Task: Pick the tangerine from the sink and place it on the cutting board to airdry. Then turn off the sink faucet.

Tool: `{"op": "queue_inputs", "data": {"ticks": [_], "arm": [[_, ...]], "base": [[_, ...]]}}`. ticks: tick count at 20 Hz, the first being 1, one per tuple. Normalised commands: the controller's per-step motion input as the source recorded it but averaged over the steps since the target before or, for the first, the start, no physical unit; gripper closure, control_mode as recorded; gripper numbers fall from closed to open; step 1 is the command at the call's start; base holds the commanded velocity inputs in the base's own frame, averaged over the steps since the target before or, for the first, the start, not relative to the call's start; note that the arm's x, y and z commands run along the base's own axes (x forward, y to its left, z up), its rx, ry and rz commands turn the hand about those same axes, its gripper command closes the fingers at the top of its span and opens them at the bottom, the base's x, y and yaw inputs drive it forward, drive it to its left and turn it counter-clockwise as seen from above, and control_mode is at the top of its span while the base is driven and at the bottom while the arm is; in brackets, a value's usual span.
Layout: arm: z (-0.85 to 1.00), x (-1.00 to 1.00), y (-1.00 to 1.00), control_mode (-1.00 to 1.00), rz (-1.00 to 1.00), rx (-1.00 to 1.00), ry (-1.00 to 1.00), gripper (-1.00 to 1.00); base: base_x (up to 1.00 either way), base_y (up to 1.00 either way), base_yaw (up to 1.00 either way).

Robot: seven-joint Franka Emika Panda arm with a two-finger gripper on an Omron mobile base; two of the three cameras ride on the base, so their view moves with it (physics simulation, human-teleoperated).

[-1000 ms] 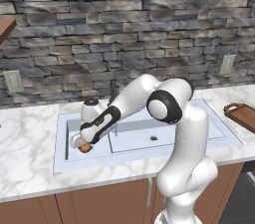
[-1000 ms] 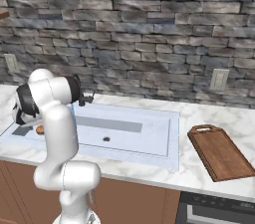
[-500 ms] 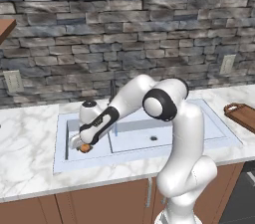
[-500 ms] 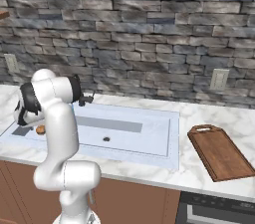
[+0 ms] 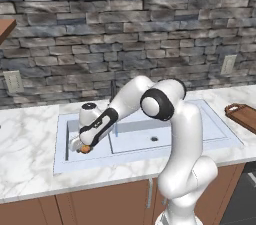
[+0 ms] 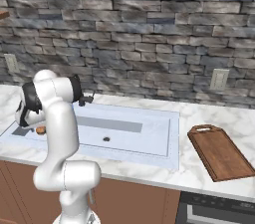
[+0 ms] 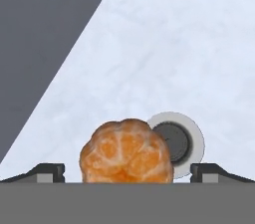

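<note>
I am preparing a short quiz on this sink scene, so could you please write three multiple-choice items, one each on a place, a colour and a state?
1. Where does the tangerine lie?
A. On the cutting board
B. In the sink's smaller bowl, beside its drain hole
C. On the marble counter

2. What colour is the cutting board?
A. Reddish-brown
B. White
C. Green

3. How does the end effector stand?
A. Shut on the tangerine
B. Open, a fingertip on each side of the tangerine
C. Shut on the faucet lever

Answers:
1 B: the hand view shows the fruit on the pale floor of the sink, next to the drain hole.
2 A: the right base view shows a dark reddish wooden board.
3 B: the fingertips stand wide apart, clear of the fruit.
</note>
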Motion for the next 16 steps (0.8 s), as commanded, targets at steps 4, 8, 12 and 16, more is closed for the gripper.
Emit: {"op": "queue_inputs", "data": {"ticks": [4,8,12,16], "arm": [[-0.17,0.00,0.02,-1.00,0.00,0.00,0.01,1.00],[-0.06,0.00,0.01,-1.00,0.00,0.00,0.00,1.00],[0.01,-0.01,0.00,-1.00,0.00,0.00,0.00,1.00],[0.22,-0.04,0.00,-1.00,0.00,0.00,-0.02,1.00]], "base": [[0.00,0.00,0.00],[0.00,0.00,0.00],[0.00,0.00,0.00],[0.00,0.00,0.00]]}}
